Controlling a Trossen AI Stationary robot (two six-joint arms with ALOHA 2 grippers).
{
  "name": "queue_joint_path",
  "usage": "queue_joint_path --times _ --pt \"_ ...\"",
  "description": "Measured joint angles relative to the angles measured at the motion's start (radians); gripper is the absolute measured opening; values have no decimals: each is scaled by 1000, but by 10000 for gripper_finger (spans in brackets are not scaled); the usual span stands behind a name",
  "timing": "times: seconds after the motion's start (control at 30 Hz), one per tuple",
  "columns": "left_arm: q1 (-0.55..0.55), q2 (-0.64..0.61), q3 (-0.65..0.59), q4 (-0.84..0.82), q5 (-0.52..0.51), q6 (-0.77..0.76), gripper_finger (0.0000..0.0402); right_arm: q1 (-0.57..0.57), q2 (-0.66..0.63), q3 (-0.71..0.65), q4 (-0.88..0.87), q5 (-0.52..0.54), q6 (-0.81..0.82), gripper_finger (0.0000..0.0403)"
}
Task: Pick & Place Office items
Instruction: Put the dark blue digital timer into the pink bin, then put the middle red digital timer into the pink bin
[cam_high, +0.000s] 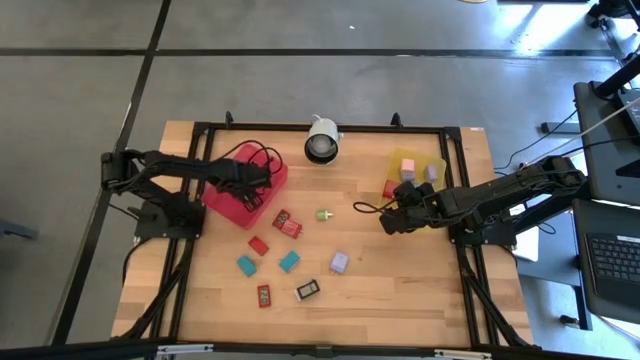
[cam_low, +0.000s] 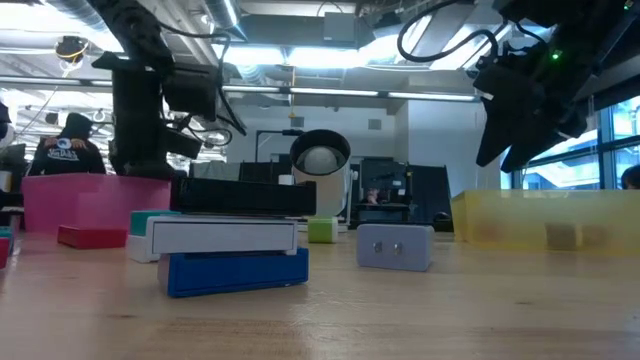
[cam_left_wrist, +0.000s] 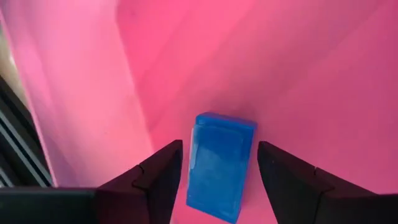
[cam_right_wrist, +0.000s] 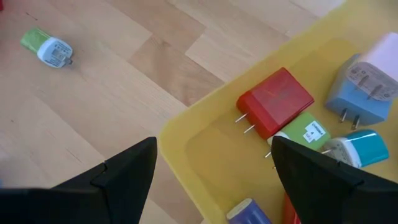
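Left gripper (cam_left_wrist: 217, 180) over red tray (cam_high: 225, 200) at 10 o'clock, jaws parted beside blue block (cam_left_wrist: 219, 165), not gripping. Block looks light, rigid, smooth; pinch its long flat sides. Right gripper (cam_right_wrist: 211, 174) wide, empty, by yellow tray (cam_right_wrist: 205, 143).

Overhead and low views share the table (cam_high: 400, 290) (wrist cameras seemingly close).

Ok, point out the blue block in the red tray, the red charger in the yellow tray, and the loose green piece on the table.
blue block (cam_left_wrist: 219, 165), left wrist view, middle of its top face.
red charger (cam_right_wrist: 275, 101), right wrist view, centre of its body.
green piece (cam_high: 322, 214), high view, its middle.
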Motion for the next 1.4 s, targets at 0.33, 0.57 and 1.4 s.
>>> queue_joint_path --times 0.33,0.57,1.4 --pt "-14 0 170 -224 43 25 216 0 0 0 0 0 -2 318" --pt "-123 0 255 -205 76 146 214 0 0 0 1 0 -1 318" --pt "-707 1 137 182 315 419 214 0 0 0 3 -2 1 318"
